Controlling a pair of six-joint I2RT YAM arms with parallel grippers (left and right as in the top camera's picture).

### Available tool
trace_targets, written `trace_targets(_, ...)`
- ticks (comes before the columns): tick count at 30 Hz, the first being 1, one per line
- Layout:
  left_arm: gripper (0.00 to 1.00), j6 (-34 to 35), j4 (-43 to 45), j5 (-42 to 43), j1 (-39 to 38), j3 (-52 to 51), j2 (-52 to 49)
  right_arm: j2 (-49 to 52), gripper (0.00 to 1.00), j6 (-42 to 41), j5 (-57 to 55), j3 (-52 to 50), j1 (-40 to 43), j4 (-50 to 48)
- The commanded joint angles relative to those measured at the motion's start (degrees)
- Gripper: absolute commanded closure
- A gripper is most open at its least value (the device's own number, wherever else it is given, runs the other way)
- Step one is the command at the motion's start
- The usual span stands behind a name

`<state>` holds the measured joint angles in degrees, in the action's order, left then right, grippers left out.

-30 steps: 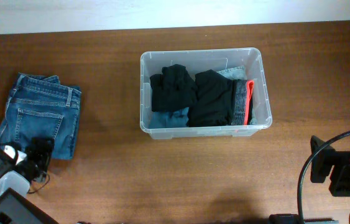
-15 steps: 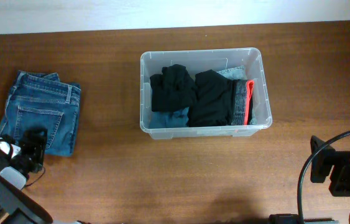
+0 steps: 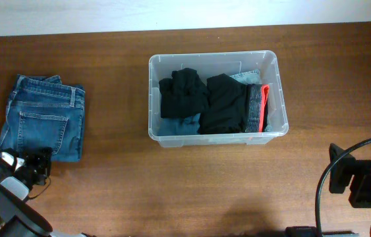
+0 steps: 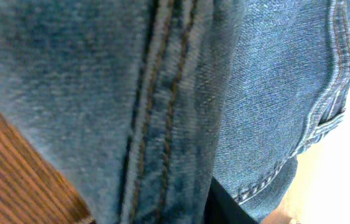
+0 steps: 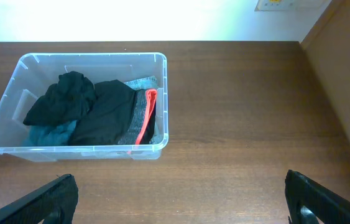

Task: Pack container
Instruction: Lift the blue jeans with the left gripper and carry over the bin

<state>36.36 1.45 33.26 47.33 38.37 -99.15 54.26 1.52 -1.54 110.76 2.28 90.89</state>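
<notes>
**A:** Where does the packing stand?

**B:** The large rectangular clear plastic container [image 3: 213, 55] sits mid-way along the brown wooden tabletop [image 3: 172, 191]. It holds crumpled black garments [image 3: 184, 92], a bit of teal cloth [image 3: 178, 124] and a grey piece with a red-orange band [image 3: 264, 106]. The folded blue denim jeans [image 3: 40, 125] lie well apart to its left, outside it.

**A:** And the tools?

**B:** The left tool [image 3: 37, 164] is at the jeans' near edge. Its wrist view is filled with a denim seam, and the fingers are partly open, closing on the cloth. The right tool [image 5: 181, 205] is spread wide and empty, back from the container's near side.

**A:** What could go wrong from here?

**B:** I'd judge the grab itself is the risk. A pinch at the edge may catch only the top layer, so the fold opens on lifting and a leg trails over the wood. Heavy denim could also slip from a shallow bite. The container is already fairly full, so a sagging bundle might snag the rim or drape over it, and it could nudge the light container along.
</notes>
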Motion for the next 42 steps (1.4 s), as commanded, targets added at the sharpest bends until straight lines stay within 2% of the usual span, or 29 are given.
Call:
trace_targets(1,0.78,0.31,-0.11,1.86,-0.66,-1.97,-2.64,0.15,0.02,-0.33,-0.66,0.09,0.37,-0.22)
trace_targets(6,0.94,0.35,1.36,8.79,-0.66,-0.26,-0.66,0.15,0.02,-0.33,-0.66,0.09,0.37,-0.22)
trace_targets(11,0.99,0.35,1.31,12.52,-0.68,1.84,4.68,0.15,0.01,-0.33,-0.66,0.09,0.37,-0.22)
trace_targets(20,0.99,0.28,2.1,15.41,-0.94,6.12,18.36,0.15,0.01,-0.33,-0.66,0.09,0.37,-0.22)
trace_targets(26,0.99,0.31,3.37,16.94,-3.89,11.43,22.16,0.15,0.01,-0.33,-0.66,0.09,0.37,-0.22)
trace_targets(34,0.99,0.55,13.35,19.43,-13.51,19.32,22.14,0.15,0.02,-0.33,-0.66,0.09,0.37,-0.22)
trace_targets(42,0.99,1.88,25.18,15.76,-22.82,25.16,22.14,0.15,0.01,-0.33,-0.66,0.09,0.37,-0.22)
